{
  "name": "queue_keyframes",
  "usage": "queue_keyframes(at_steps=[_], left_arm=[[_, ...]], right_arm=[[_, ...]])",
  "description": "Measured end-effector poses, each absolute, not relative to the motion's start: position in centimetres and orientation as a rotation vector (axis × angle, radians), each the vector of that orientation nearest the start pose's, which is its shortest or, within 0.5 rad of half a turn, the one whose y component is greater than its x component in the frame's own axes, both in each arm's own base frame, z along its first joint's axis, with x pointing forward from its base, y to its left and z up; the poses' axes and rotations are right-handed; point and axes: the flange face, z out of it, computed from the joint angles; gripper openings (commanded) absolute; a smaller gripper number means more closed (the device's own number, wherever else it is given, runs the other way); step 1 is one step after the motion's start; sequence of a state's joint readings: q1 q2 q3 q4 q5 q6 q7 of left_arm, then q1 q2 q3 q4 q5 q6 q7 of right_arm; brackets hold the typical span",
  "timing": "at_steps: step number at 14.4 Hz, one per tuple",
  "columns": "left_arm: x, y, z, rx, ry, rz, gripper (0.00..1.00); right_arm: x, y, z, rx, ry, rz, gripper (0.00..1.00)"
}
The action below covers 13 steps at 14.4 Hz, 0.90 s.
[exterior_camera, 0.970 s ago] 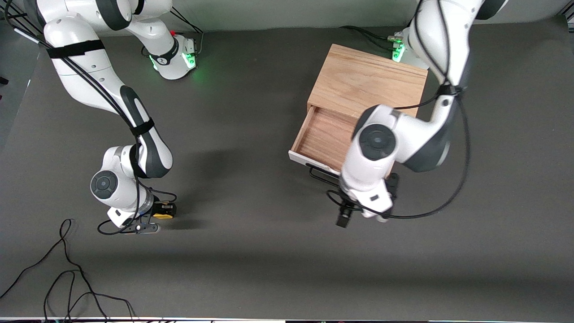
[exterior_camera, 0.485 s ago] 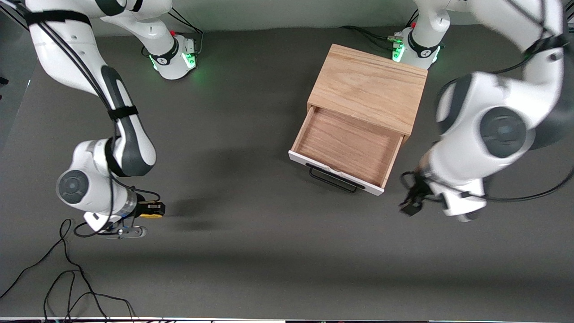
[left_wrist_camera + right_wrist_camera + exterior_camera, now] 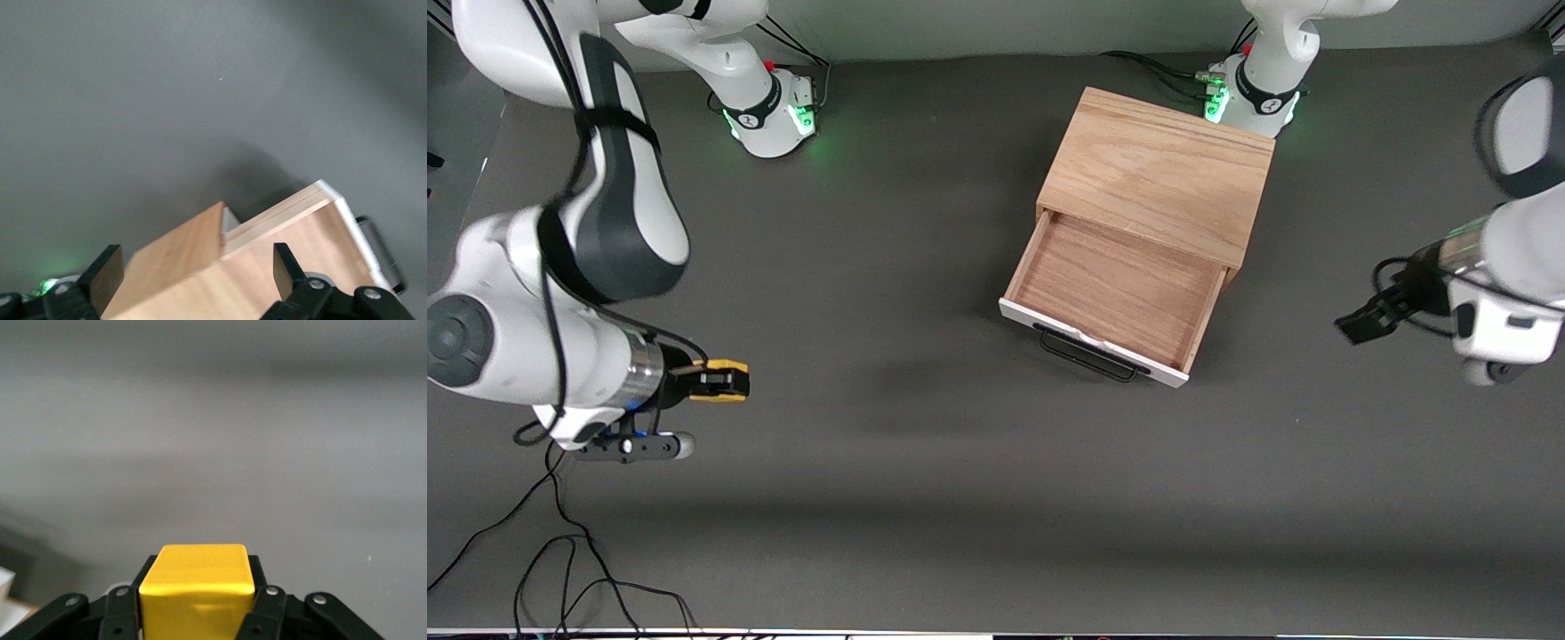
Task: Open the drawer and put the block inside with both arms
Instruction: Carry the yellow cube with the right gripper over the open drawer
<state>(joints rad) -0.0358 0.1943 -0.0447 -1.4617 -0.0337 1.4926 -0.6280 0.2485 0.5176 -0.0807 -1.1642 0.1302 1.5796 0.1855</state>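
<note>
The drawer (image 3: 1112, 293) stands pulled open from the oak box (image 3: 1160, 173), its light wood interior bare, with its white front and black wire handle (image 3: 1089, 357) toward the front camera. My right gripper (image 3: 725, 383) is shut on the yellow block (image 3: 727, 366) and holds it over the bare mat at the right arm's end. In the right wrist view the block (image 3: 198, 583) fills the right gripper (image 3: 198, 607). My left gripper (image 3: 1356, 327) is open and empty over the mat at the left arm's end, apart from the drawer. In the left wrist view the left gripper (image 3: 193, 273) frames the box (image 3: 193, 267).
Loose black cables (image 3: 560, 551) lie on the mat near the front camera at the right arm's end. The green-lit bases (image 3: 774, 111) stand along the table's robot edge, the left arm's base (image 3: 1249, 93) next to the box. The mat is dark grey.
My left arm has swung away from the drawer's front toward its own end of the table. My right arm has risen with the block and drawn toward its end. The drawer stays open.
</note>
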Motion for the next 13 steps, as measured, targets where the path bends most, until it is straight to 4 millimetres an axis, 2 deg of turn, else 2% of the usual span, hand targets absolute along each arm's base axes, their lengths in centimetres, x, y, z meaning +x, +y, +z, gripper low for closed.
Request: queue_keyframes(at_steps=[2,3,7,10,13], left_arm=[[57.9,-2.6,56.2,-3.054,-0.665,0.278,1.0],[57.0,-2.0,56.4,-3.073,-0.594,0.281,1.0],[54.8,-1.9,57.0,-3.12,-0.358,0.284,1.0],[53.9,-2.1,56.5,-3.135,-0.206,0.301,1.0],[53.9,-2.1,56.5,-3.147,-0.014,0.29,1.0]], right_arm=[[67.4,17.1,52.2,-3.056,0.051,0.137,0.33],[67.0,18.9,53.1,-3.045,0.088,0.124,0.33],[63.8,28.5,55.1,-3.009,0.25,0.1,0.33],[61.3,35.8,55.0,-2.93,0.377,0.081,0.33],[59.0,43.1,53.1,-2.845,0.483,0.065,0.33]])
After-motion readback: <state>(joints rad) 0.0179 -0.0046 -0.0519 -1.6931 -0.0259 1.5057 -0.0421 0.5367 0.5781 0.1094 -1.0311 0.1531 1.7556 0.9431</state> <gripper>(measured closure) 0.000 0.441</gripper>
